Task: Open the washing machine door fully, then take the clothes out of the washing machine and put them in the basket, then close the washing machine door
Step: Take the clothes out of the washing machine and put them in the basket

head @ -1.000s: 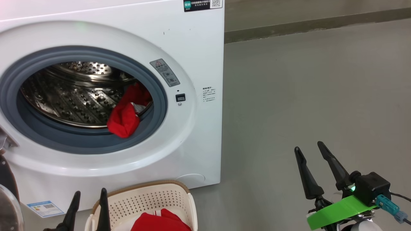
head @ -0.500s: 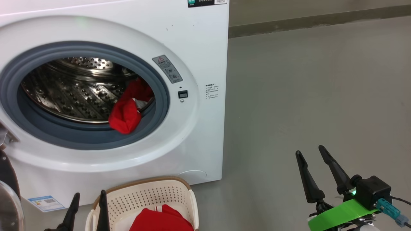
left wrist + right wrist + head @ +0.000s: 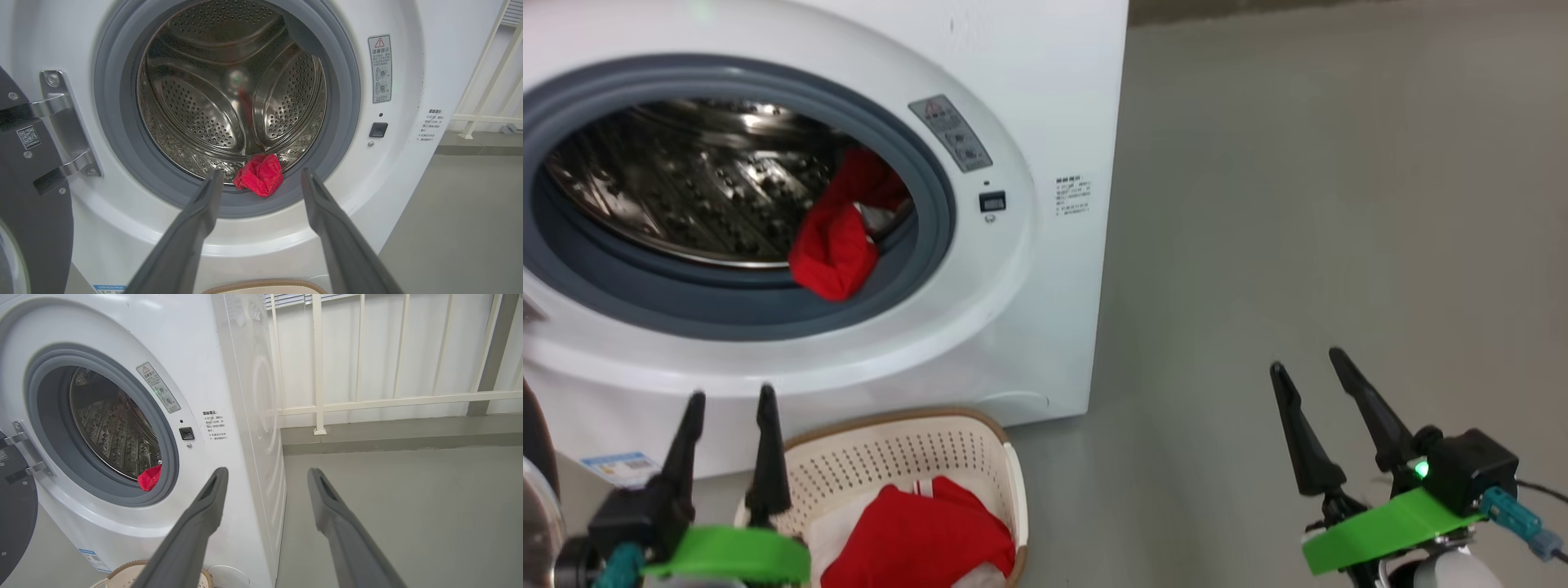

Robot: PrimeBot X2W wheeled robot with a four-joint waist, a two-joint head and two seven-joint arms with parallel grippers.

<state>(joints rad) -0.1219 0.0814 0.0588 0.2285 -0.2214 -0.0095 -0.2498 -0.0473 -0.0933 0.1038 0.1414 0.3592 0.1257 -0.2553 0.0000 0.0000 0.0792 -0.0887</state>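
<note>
Currently one red garment [image 3: 832, 249] on washing machine [image 3: 1045, 269] rim, second garment [image 3: 915, 539] in basket [image 3: 907, 457]; left fingers [image 3: 766, 457], right fingers [image 3: 1303, 445] spread, empty.

From the head we looked forward and down, fairly near the washing machine [image 3: 1045, 98], with the left gripper [image 3: 731, 394] at our lower left and the right gripper [image 3: 1305, 361] at our lower right. Our left wrist camera faced straight into the drum [image 3: 229, 94], close, the clothes [image 3: 260, 179] just beyond and between its fingertips. Our right wrist camera stood farther off, facing the machine's corner obliquely, the opening left of its fingers. All three views shared the grey ring [image 3: 727, 306] and the red cloth at its lower edge.
</note>
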